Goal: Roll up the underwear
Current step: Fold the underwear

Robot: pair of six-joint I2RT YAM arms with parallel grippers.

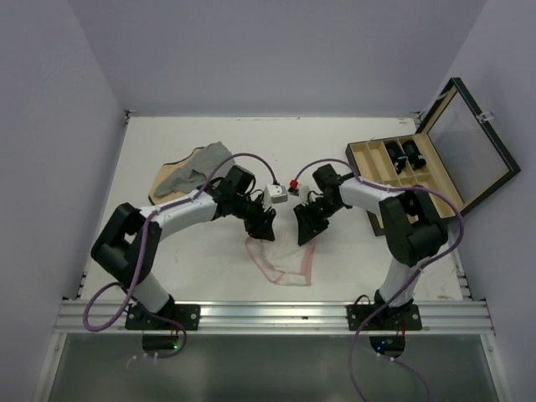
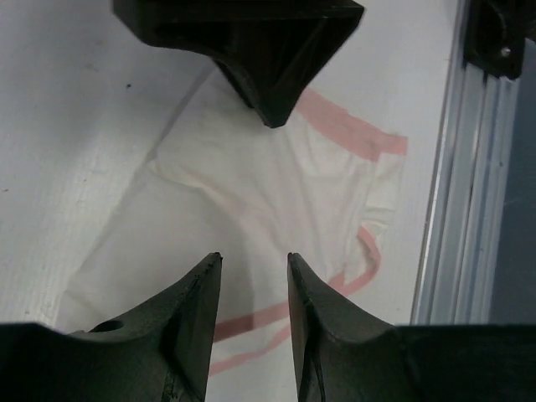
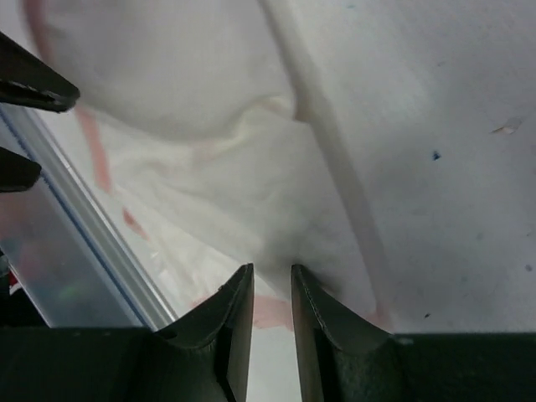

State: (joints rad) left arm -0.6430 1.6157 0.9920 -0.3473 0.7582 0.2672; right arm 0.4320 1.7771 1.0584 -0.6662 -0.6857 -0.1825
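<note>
Left gripper (image 2: 254, 258) and right gripper (image 3: 271, 270) hang narrowly parted, empty, over the underwear (image 2: 276, 193) lying flat on the table (image 1: 218, 278). Thin, limp, light cloth likely slips; pinch its trimmed edge.

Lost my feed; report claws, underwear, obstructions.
Both empty above underwear: left claw open, right claw barely open. It lies spread, unrolled. Apart: cloth pile, open case.
</note>
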